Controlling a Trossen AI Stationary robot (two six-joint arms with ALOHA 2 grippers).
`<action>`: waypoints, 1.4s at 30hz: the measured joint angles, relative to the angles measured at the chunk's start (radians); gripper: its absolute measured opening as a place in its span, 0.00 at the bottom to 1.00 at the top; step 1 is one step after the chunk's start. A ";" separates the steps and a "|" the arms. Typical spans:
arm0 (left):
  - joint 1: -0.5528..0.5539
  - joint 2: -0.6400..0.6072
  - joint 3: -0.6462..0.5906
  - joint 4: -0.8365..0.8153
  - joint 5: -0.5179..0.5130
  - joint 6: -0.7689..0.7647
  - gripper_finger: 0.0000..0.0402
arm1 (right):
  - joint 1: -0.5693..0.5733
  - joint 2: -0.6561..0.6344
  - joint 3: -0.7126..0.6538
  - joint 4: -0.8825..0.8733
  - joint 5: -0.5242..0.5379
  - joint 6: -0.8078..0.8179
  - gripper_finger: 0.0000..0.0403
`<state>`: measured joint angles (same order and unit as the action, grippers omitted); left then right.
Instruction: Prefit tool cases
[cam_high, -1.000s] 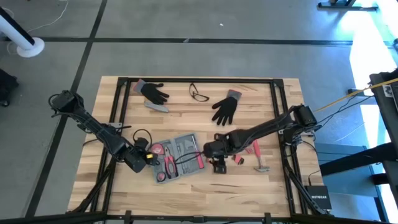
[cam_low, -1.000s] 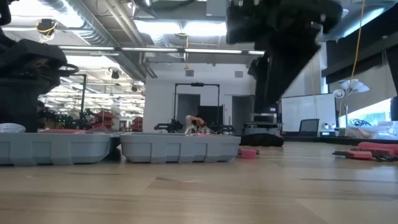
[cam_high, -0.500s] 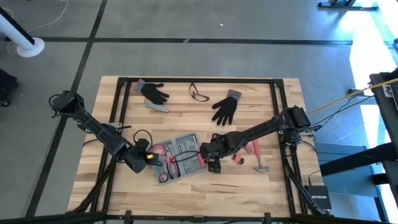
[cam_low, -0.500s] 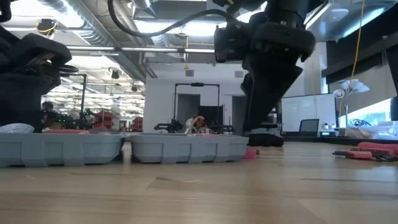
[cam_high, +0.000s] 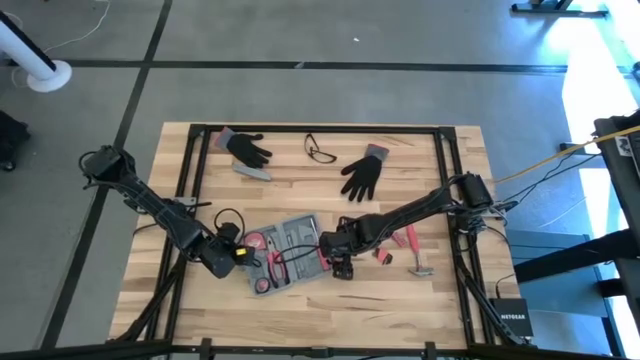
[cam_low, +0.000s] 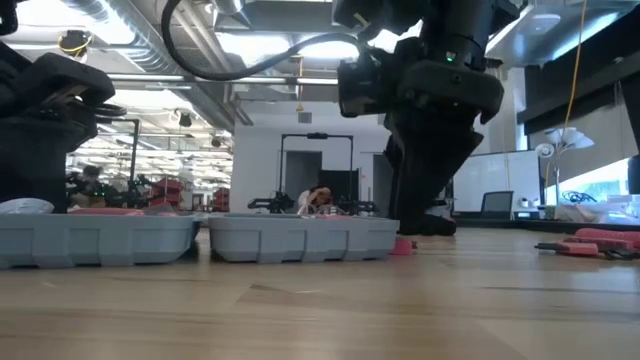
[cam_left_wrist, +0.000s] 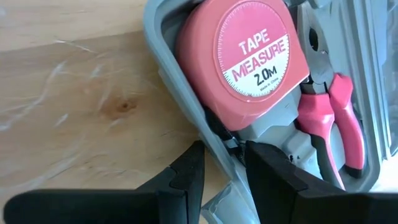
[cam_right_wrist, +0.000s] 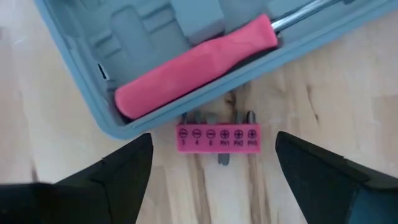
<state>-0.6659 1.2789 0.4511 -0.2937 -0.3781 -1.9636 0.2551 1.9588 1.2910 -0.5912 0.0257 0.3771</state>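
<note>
The blue-grey tool case (cam_high: 292, 238) lies open and flat on the wooden table; the low view shows its two halves (cam_low: 300, 238) side by side. It holds a pink tape measure (cam_left_wrist: 249, 62), pink-handled pliers (cam_left_wrist: 339, 118) and a pink screwdriver (cam_right_wrist: 193, 65). My left gripper (cam_high: 243, 256) is part open at the case's left end. My right gripper (cam_high: 340, 264) hangs open at the case's right end. Its fingers stand on either side of a pink bit holder (cam_right_wrist: 217, 138), which lies on the wood just outside the case wall (cam_right_wrist: 118, 127). My left gripper (cam_left_wrist: 222, 149) has the case's outer wall (cam_left_wrist: 211, 140) between its fingers, next to the tape measure. One finger (cam_left_wrist: 186, 177) is outside over the wood, the other (cam_left_wrist: 273, 180) inside the case. The fingers slant down from the table's left. The case stays flat on the table.
A pink-handled hammer (cam_high: 420, 264) and another pink tool (cam_high: 410, 238) lie right of the case. Two black gloves (cam_high: 246, 148) (cam_high: 362, 176), glasses (cam_high: 320, 151) and a small grey bar (cam_high: 254, 172) lie toward the far edge. A black frame (cam_high: 444, 190) borders the table.
My right gripper has come down and a little toward the table's left, to the case's right end, over the bit holder. In the low view the case has shifted slightly toward the right.
</note>
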 joint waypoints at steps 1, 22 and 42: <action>0.000 0.000 0.000 -0.001 0.000 0.001 0.26 | 0.001 0.003 0.000 -0.003 0.000 -0.007 0.82; -0.016 -0.001 0.001 -0.002 -0.001 0.027 0.26 | 0.000 0.042 0.000 0.017 0.029 -0.072 0.81; -0.016 -0.001 0.001 -0.010 0.000 0.030 0.26 | 0.001 0.041 0.016 -0.015 0.082 -0.072 0.48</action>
<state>-0.6815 1.2781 0.4522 -0.3035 -0.3786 -1.9340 0.2565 2.0000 1.3066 -0.6061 0.1082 0.3051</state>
